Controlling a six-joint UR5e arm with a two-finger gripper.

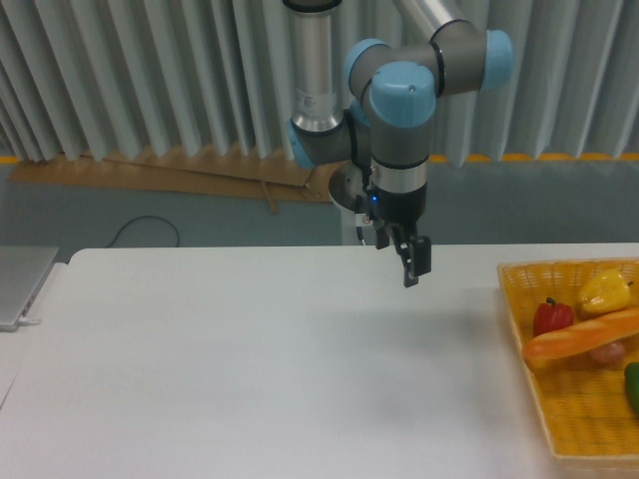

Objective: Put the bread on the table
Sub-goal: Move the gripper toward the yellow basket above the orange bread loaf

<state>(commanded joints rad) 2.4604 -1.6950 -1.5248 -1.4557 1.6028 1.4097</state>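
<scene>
Orange-tan bread (582,335) is sitting in the basket (559,419); gripper (411,273) is hovering empty left of it, jaw state unclear.

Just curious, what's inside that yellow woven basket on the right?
The yellow woven basket holds a long orange-tan bread, red pepper, yellow pepper, something green; a pinkish item under the bread is mostly covered.
</scene>
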